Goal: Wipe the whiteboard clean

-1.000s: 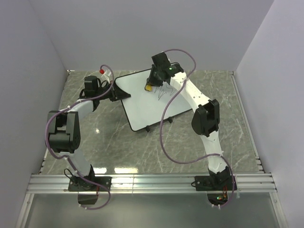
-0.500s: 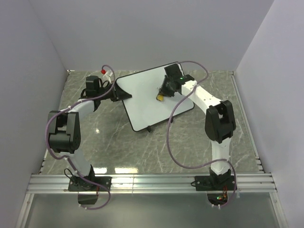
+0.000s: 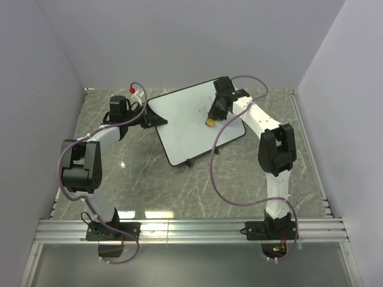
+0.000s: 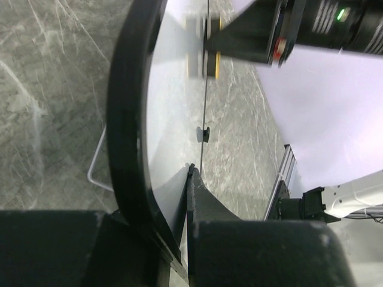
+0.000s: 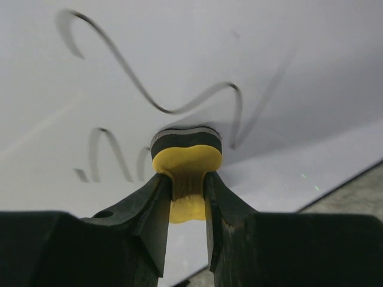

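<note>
The right hand point(image 5: 188, 186) is clamped on a small yellow eraser point(image 5: 187, 160). Its two dark fingers point(image 5: 149, 209) squeeze the foam so that it bulges above them. The eraser's dark felt face is pressed flat against the whiteboard point(image 5: 251, 54). Curving black marker strokes point(image 5: 134, 86) run across the white surface just above and to the left of the eraser, and one line meets its edge.

From above, the right hand point(image 3: 214, 113) and eraser point(image 3: 210, 122) sit over the right part of the whiteboard point(image 3: 182, 131), beside the strokes point(image 3: 203, 111).

The left hand point(image 3: 152, 119) is closed on the whiteboard's left corner. In the left wrist view the thin black rim point(image 4: 128, 119) runs between its fingers point(image 4: 200, 197), which grip it from both sides.

The whiteboard stands tilted up and turned at an angle on the far half of the grey marbled desk point(image 3: 149, 179), about midway between the left and right edges, with one corner close to the far edge. Two small black feet point(image 3: 188, 162) show along its near side.
</note>
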You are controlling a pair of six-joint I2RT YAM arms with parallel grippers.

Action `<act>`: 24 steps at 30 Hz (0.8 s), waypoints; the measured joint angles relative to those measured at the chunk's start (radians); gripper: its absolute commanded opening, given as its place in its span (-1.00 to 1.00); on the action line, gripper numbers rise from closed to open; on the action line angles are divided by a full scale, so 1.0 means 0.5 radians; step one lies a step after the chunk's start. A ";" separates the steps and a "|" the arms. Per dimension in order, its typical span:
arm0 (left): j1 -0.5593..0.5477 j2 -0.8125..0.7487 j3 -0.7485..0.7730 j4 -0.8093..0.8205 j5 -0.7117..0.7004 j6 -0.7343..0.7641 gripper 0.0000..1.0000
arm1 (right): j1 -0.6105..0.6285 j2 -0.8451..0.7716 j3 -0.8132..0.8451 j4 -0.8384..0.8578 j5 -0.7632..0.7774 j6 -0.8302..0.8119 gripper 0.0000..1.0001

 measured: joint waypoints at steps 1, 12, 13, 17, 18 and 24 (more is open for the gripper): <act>0.000 0.000 0.000 -0.002 0.001 -0.002 -0.99 | 0.005 0.034 0.090 -0.005 -0.008 0.007 -1.00; -0.002 -0.013 -0.014 -0.030 -0.024 -0.037 -0.99 | 0.076 0.390 0.836 -0.138 -0.091 0.137 -1.00; -0.002 -0.014 -0.014 -0.031 -0.026 -0.043 -0.99 | 0.073 0.390 0.832 -0.137 -0.093 0.152 -1.00; -0.002 -0.017 -0.022 -0.033 -0.034 -0.060 -0.99 | 0.058 0.323 0.670 -0.011 -0.114 0.201 -1.00; -0.002 -0.018 -0.024 -0.031 -0.034 -0.060 -0.99 | 0.050 0.285 0.587 0.052 -0.122 0.217 -1.00; -0.012 -0.047 -0.040 -0.034 -0.034 -0.038 -0.99 | -0.041 0.020 0.024 0.265 -0.130 0.246 -1.00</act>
